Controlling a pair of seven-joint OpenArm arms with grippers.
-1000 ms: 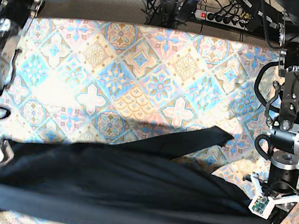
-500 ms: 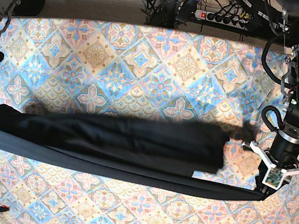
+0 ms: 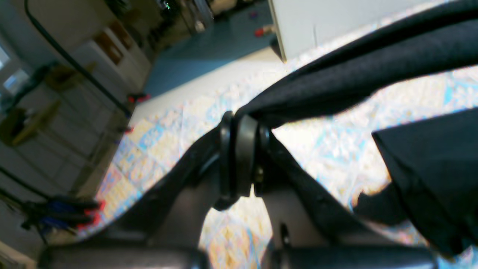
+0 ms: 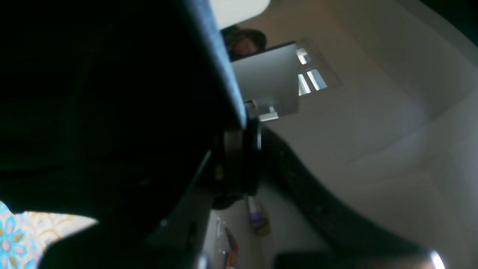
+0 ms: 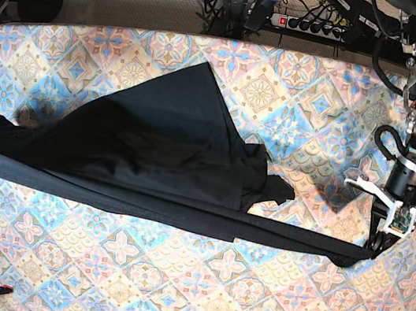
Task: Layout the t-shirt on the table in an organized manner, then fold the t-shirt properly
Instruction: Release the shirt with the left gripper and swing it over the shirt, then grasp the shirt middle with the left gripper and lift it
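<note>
One t-shirt point(image 5: 155, 139), one table point(image 5: 282, 96)

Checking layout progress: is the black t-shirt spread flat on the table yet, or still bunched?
Still bunched. The t-shirt lies crumpled in overlapping folds on the table, its lower edge stretched taut toward the left gripper.

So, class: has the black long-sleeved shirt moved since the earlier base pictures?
Yes. The black long-sleeved shirt has billowed up the picture toward the far edge of the patterned table, covering tiles that showed bare earlier.
</note>
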